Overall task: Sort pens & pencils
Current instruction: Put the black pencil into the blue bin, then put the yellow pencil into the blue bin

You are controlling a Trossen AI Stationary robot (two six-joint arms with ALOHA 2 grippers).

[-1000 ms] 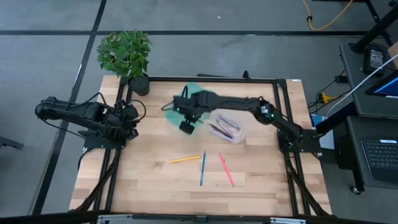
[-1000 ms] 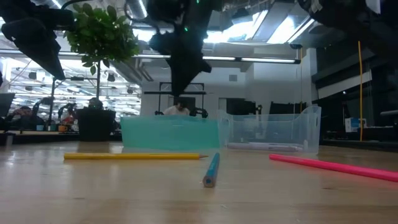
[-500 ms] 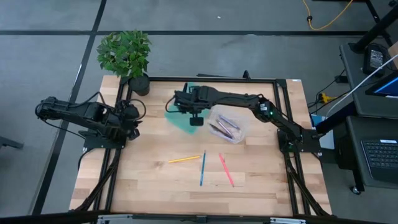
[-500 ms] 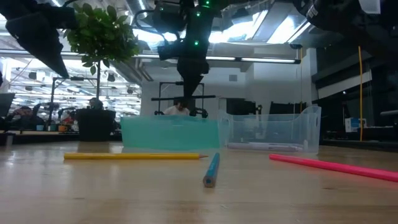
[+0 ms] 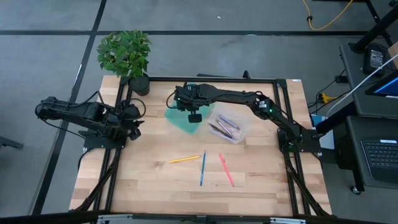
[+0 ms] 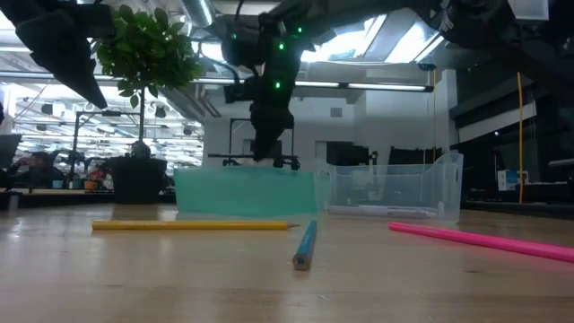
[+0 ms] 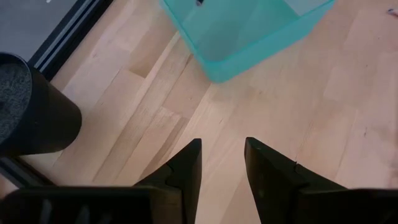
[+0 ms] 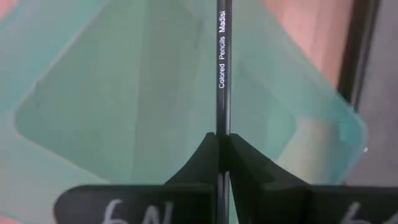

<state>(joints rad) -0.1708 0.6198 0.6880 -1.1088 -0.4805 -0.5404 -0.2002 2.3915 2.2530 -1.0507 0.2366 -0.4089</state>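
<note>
A dark pencil [image 8: 222, 68] is pinched between the fingers of the right claw [image 8: 222, 149], held over the teal tray [image 5: 180, 118] at the far side of the desk [image 5: 155, 186]. The left claw [image 7: 222, 165] waits spread at the left edge. The pencil is judged light, stiff and slippery; a mid-shaft grip suits it best.
</note>
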